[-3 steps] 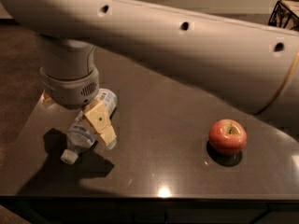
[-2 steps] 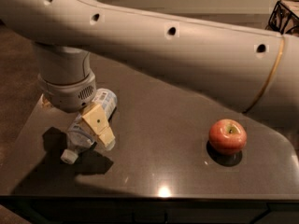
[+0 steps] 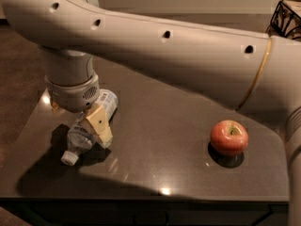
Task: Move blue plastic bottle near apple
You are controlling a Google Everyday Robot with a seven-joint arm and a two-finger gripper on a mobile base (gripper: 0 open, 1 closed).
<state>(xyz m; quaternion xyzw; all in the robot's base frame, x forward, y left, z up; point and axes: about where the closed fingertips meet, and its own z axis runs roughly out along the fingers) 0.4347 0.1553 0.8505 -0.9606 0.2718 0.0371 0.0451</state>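
The blue plastic bottle (image 3: pixel 83 134) lies on its side at the left end of the dark table (image 3: pixel 164 126), with its white cap (image 3: pixel 69 158) pointing toward the front left. My gripper (image 3: pixel 91 128) comes straight down onto the bottle's middle, and its wrist (image 3: pixel 71 91) hides part of the label. The red apple (image 3: pixel 229 137) stands upright on the right side of the table, far from the bottle and the gripper. My arm's long pale link (image 3: pixel 178 46) spans the view above the table.
A dark wire basket (image 3: pixel 287 14) shows at the top right corner, behind the arm. The table's left edge (image 3: pixel 28 126) slants close to the bottle, and its front edge (image 3: pixel 150 197) runs below. Brown floor lies beyond on the left.
The arm's upper link has shifted slightly in view. The gripper stays over the bottle, and neither the bottle nor the apple has moved.
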